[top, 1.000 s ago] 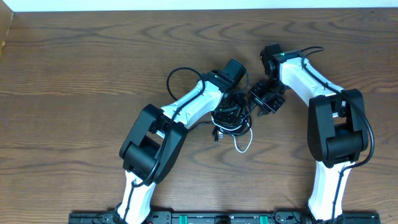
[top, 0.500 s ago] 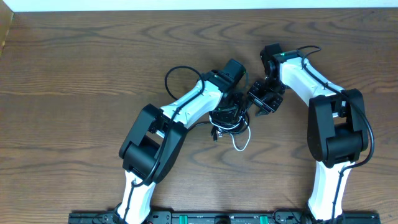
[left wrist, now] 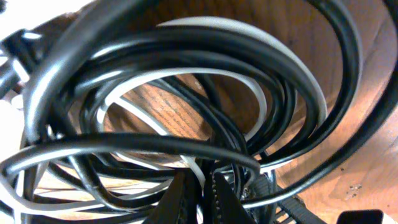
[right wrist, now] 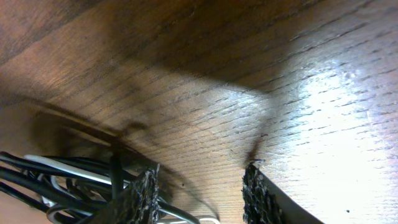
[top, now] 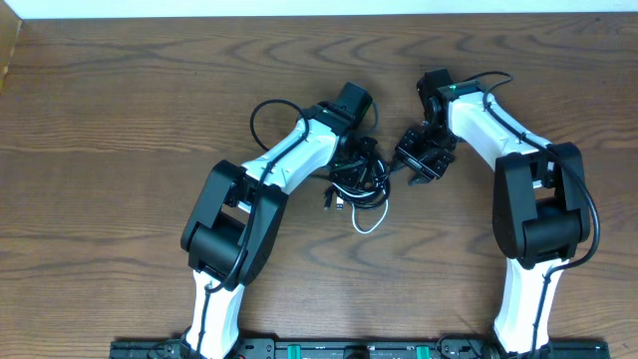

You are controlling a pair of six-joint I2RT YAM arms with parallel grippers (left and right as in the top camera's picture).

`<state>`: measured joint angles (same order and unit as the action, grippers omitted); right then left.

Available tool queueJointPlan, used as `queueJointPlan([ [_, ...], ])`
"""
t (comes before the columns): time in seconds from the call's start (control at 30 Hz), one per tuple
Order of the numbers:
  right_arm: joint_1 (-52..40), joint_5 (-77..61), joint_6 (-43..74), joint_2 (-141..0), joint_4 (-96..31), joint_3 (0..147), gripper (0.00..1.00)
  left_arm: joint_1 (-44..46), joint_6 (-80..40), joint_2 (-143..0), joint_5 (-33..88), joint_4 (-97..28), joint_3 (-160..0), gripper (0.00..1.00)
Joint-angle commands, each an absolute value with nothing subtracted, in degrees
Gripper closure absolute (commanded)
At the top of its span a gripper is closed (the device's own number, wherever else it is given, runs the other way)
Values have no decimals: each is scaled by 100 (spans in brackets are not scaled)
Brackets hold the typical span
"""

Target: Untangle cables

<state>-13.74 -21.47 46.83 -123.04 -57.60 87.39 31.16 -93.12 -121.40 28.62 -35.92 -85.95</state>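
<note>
Two fingers (left wrist: 180, 196) of my left gripper (left wrist: 200, 186) sit pressed together at the bottom of the left wrist view, clenched on strands of the cables (left wrist: 292, 68). Black loops and one white cord (left wrist: 249, 93) curl over and around the fingertips and fill nearly all of that view, with bare wood showing through the loops.

On my right gripper (right wrist: 200, 186) the fingers stand apart, released, with table grain and a bit of black cable and white cord between them. The cables (right wrist: 56, 171) lie just beside its left finger; I cannot tell whether they touch it.

From overhead, the left gripper (top: 351, 150) reaches down into the far end of the bundle, and the right gripper (top: 411, 160) sits just to the bundle's right. The cables (top: 361, 178) lie as one tight clump on the table (top: 120, 120), near its middle and between the two arms. The clump's long axis runs roughly from the far side toward the robot's base. The white cord (top: 371, 221) sticks out as a small loop at the near end, pointing toward the base. A short black plug end pokes out toward the near left.
</note>
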Motion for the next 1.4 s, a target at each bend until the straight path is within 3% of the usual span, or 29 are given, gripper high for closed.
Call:
queueJointPlan([
  [0.0,-1404,-2169,4593,-12311,-5763,8823,56,3076,-9085,-12248,2961,-3612,-8538,92],
  [0.13,-1404,-2130,4447,-12311,-5760,8823,52,3052,-8969,-12248,2961,-3610,-8538,93],
  [0.3,-1402,-2108,4021,-12311,-5725,8823,37,2910,-8141,-12245,3028,-3610,-8538,93],
  [0.6,-1288,-2088,3203,-12311,-5570,8823,41,2401,-6084,-12189,4021,-3505,-8541,93],
  [1.0,-1262,-1258,3203,-12311,-5505,8823,36,2110,-5015,-11808,4668,-3498,-8541,93],
  [1.17,-1262,-1105,3203,-12311,-5509,8823,27,2110,-4864,-11515,4742,-3461,-8541,93],
  [1.37,-1291,-2609,2123,-12311,-5463,8823,27,2112,-4875,-11262,4646,-3457,-8541,92],
])
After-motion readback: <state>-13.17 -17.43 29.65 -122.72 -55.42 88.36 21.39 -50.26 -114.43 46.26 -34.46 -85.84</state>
